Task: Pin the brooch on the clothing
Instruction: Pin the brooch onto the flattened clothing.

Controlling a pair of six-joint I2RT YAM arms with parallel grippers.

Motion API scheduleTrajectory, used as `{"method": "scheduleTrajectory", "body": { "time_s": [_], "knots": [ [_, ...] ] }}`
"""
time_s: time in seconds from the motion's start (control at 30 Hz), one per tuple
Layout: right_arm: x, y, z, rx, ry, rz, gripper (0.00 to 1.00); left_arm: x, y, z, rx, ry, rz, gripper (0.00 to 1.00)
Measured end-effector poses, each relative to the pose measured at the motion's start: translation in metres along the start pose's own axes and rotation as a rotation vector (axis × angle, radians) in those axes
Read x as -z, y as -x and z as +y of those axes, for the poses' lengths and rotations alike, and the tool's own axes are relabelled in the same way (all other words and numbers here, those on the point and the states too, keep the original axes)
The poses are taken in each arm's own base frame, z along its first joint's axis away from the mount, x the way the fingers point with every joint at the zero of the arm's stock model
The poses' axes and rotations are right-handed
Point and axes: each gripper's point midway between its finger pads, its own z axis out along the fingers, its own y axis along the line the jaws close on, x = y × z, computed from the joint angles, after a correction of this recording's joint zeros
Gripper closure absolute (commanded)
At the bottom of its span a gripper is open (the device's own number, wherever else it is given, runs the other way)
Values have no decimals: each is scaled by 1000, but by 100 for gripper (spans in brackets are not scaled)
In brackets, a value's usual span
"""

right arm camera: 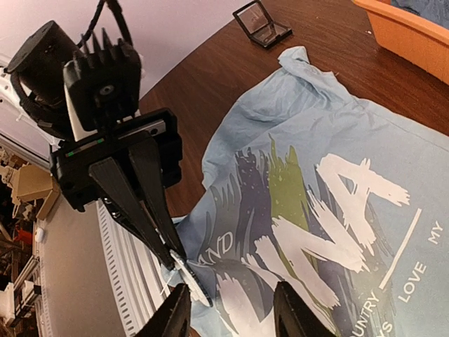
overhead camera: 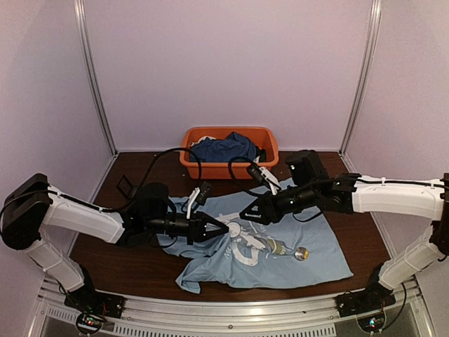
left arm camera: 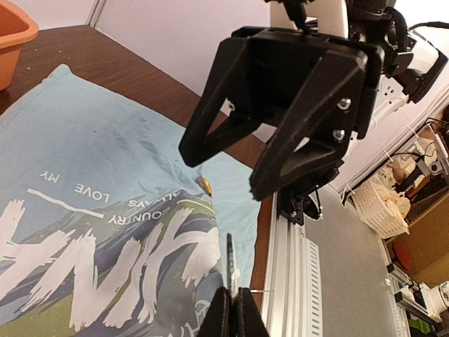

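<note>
The right gripper hangs spread and the left gripper pinches the brooch above the clothing. The brooch looks small, hard and probably slippery, best gripped by its rim.

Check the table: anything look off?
The shirt lies rumpled and skewed, with its near-left hem bunched up. The brooch is held above it in the left gripper.

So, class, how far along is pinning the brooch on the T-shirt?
Done: the T-shirt lies spread out. In hand: the left gripper pinches the small pale brooch, with the open right gripper beside it. Left: the brooch is still to be pinned to the shirt.
</note>
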Motion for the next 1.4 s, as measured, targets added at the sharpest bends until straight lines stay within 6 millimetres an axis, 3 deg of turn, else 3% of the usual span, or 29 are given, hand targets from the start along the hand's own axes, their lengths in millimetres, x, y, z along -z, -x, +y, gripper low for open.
{"method": "scheduleTrajectory", "body": {
  "time_s": [0.47,0.67,1.07,1.2,1.33,1.4],
  "knots": [
    [-9,-15,15,175,59,58,54,0,-4,-8,-3,-46,25,100],
    [-16,-22,13,187,66,84,70,0,-5,-12,-6,-67,32,100],
    [-21,-32,23,191,132,121,83,-1,-4,-14,-6,-76,36,100],
    [-21,-34,27,190,157,125,82,-1,-5,-14,-2,-76,43,100],
    [-21,-31,32,190,175,115,74,-2,-4,-15,-2,-77,44,100],
    [-21,-30,34,193,183,109,79,-2,-4,-15,-3,-78,44,100]
  ]
}}
